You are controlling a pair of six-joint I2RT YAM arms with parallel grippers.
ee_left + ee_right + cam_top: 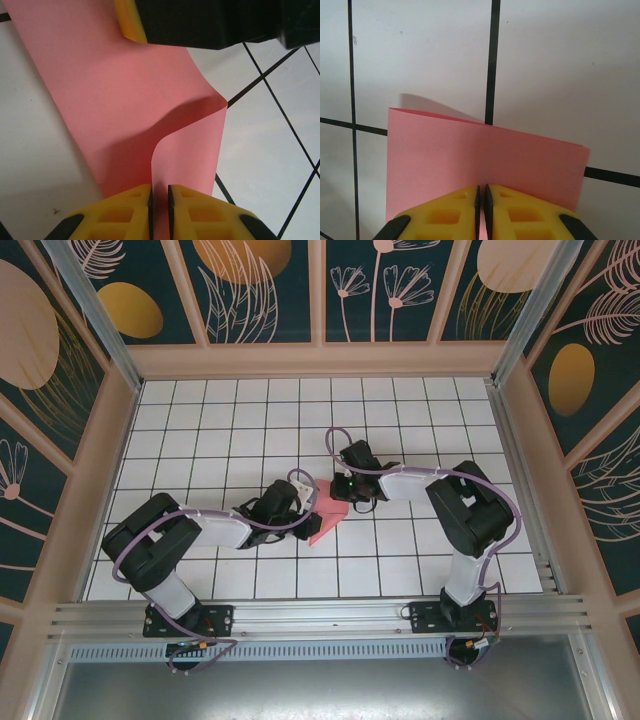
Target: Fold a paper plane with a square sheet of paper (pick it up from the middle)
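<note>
paper sits about mid table, a bit nearer the near edge than the far one, roughly halfway between the left and right edges, with both arms meeting over it. part of it lies flat on the table, part is lifted.

left gripper: jaws almost together, clamped on a raised flap of the paper. the flap curls up off the flat part in a soft bend, no sharp crease there yet. in the top view the left gripper is at the paper's left side.

right gripper: jaws almost together, clamped on the paper. the far edge here looks doubled, two layers showing at the corners, so likely one fold is in. top view puts the right gripper at the paper's far right side.

handling, my read: very light, thin, floppy. it sags and curls where unsupported and won't hold shape until creased. takes a crease easily, and a wrong one too, so a stray dent would stay. smooth sheet on a smooth table, so likely to slide if pushed instead of pinched. could tear or crumple if the two arms pull against each other.

where to hold: thin pinch right at an edge or flap, close to the fold line. light grip is enough, keep both holds moving together.
</note>
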